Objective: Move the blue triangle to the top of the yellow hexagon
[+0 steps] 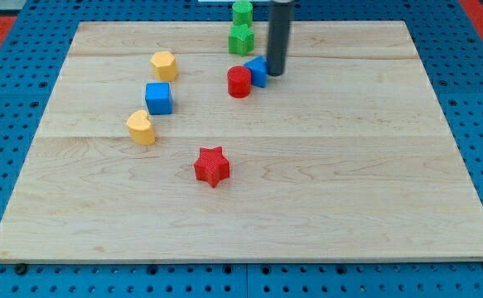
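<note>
My tip (274, 73) is down on the bench (307, 182), touching or just beside the blue triangle (257, 71) on its right side in the view. No gripper on this rig, just the bare rod, so nothing opens or holds.

Blue triangle sits near the view's top, centre-right, and looks pressed against the red cylinder (239, 81) on its left. Green star (241, 38) just above them, another green block (242, 11) at the top edge.

Target yellow hexagon (164, 64) is well to the left. Below it: blue cube (158, 97), yellow heart (141, 127). Red star (212, 165) mid-bench, out of the way.

Risks:
- Straight leftward push likely drags the red cylinder along, or the triangle rotates off it and slips past my tip.
- Going above the cylinder risks clipping the green star.
- Overshoot near the goal could knock the hexagon itself.
</note>
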Robot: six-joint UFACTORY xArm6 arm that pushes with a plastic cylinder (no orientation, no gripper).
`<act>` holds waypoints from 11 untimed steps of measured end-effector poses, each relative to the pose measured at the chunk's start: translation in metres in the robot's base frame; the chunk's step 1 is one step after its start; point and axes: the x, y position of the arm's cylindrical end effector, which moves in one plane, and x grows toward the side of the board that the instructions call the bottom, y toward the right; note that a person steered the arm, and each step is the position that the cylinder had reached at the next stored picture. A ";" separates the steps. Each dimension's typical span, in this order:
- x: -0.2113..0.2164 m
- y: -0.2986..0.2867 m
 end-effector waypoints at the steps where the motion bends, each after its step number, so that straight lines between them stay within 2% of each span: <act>1: -0.005 -0.012; 3: 0.032 -0.022; 4: 0.027 -0.036; 6: -0.021 -0.041; 10: -0.032 -0.116; 11: -0.055 -0.116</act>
